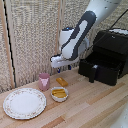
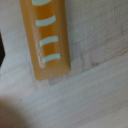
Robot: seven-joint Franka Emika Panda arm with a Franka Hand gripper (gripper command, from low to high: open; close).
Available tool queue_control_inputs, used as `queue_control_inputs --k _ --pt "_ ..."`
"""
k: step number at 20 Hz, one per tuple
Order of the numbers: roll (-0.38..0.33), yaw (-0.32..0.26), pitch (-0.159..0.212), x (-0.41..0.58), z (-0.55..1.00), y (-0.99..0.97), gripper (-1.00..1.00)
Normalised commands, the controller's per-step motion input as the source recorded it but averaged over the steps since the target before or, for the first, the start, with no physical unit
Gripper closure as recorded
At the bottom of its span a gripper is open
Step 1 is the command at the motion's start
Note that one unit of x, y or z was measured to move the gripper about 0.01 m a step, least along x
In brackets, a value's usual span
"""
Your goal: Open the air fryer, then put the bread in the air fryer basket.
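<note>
The golden-orange bread (image 1: 61, 81) lies on the wooden table between the pink cup and the air fryer. In the wrist view the bread (image 2: 47, 40) is close and large, with pale stripes on top. My gripper (image 1: 60, 66) hangs a short way above the bread; its fingers are too small and blurred to read, and they do not show in the wrist view. The black air fryer (image 1: 114, 42) stands at the exterior view's right. Its basket (image 1: 105, 67) is pulled out, with the black bar handle (image 1: 92, 73) on the front face.
A pink cup (image 1: 44, 81) stands just beside the bread. A white bowl with pale yellow sticks (image 1: 59, 93) sits in front of the bread. A patterned plate (image 1: 24, 103) lies at the exterior view's left. A woven blind backs the table.
</note>
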Motion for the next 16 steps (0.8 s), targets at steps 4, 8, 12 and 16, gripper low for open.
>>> queue_control_inputs --k 4,8,12,16 --pt "0.031 -0.134 0.107 0.215 -0.23 0.0 -1.0" --pt "0.043 -0.084 0.17 0.093 -0.28 0.0 -1.0" --pt "0.024 -0.015 0.189 0.117 -0.25 -0.01 -1.0" --pt "0.023 0.037 0.113 0.154 -0.21 -0.06 -1.0"
